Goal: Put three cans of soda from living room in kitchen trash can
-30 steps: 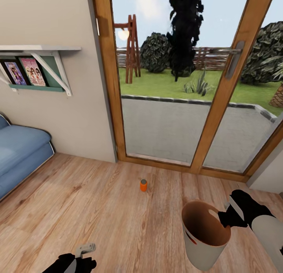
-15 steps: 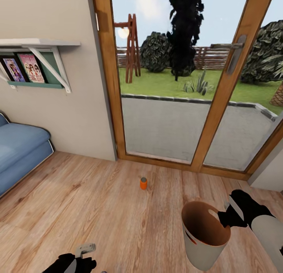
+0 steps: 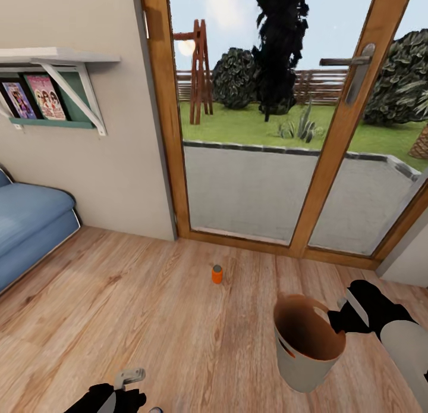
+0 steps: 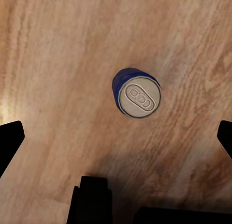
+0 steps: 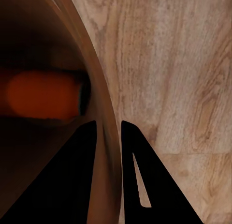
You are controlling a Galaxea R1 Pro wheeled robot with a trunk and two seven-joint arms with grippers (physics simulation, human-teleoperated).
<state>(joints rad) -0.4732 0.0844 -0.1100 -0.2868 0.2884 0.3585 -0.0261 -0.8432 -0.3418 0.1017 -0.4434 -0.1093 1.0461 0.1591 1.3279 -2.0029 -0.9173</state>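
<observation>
My left gripper (image 3: 128, 380) is cut off at 6 o'clock; its fingers spread wide above the upright blue can (image 4: 137, 93). My right gripper (image 5: 108, 137) pinches the bin (image 3: 306, 347) rim; an orange can (image 5: 46, 95) lies inside. Another orange can (image 3: 217, 274) stands below the middle of my head view.

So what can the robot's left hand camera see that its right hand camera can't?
The left wrist view shows a dark blue soda can standing upright on the floor, seen from above, between the wide-apart fingers of the left end effector. The right wrist view shows the right end effector pinching the rim of the bin, with an orange can lying inside it. Both views show the wood plank floor.
</observation>
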